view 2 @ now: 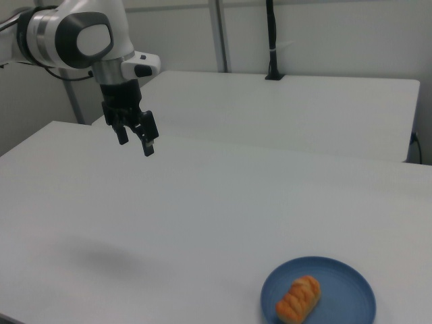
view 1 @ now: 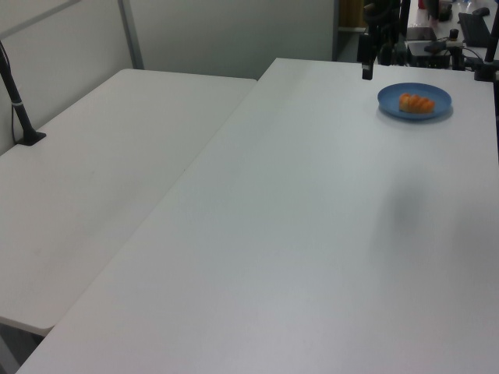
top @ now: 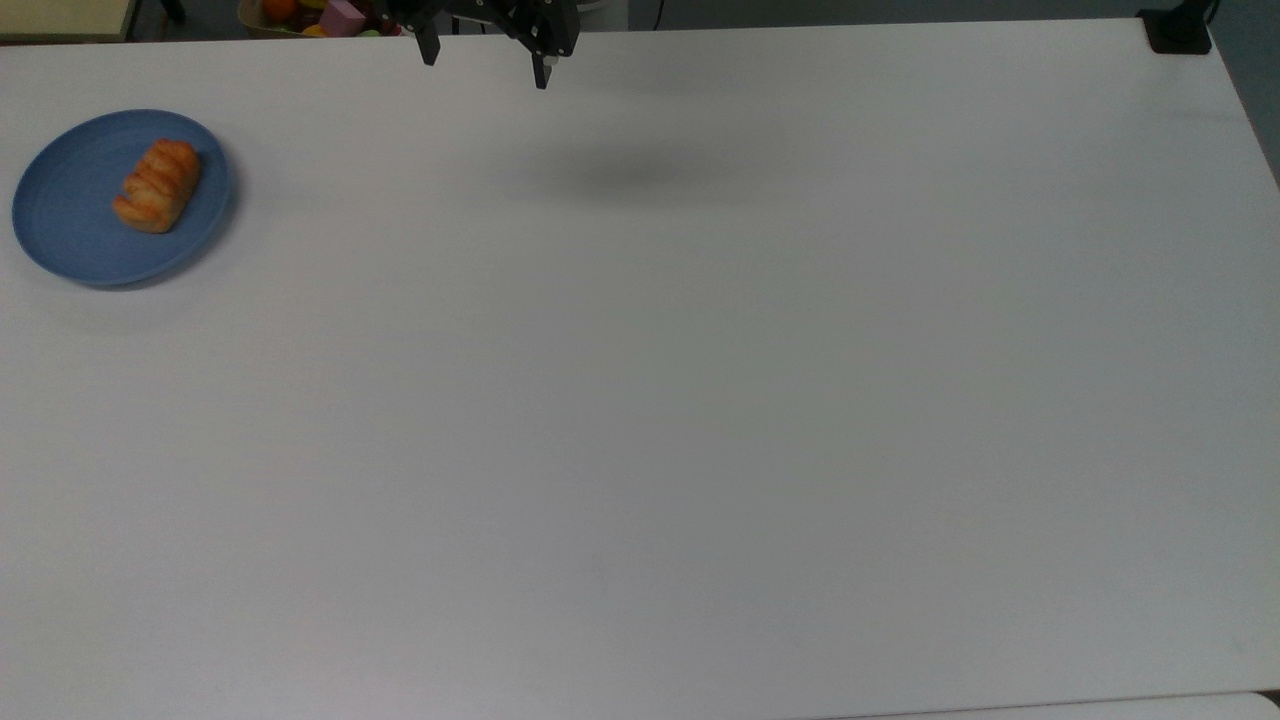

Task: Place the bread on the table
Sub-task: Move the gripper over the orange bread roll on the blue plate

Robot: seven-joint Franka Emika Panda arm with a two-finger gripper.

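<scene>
In the top view, the bread [top: 157,186] lies on a blue plate [top: 70,215] at the left of the plain white bench [top: 640,420]. The hand [top: 485,65] hangs at the far edge, fingers apart, holding nothing. A second white bench [view 2: 304,108] stands behind.

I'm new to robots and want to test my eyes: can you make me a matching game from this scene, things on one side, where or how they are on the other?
Things:
1. bread
2. blue plate
3. gripper
4. table

States:
A. open, hanging above the table
B. lying on the plate
C. white, carrying the plate
D. resting near the top view's left edge

Pairs: 1-B, 2-D, 3-A, 4-C
</scene>
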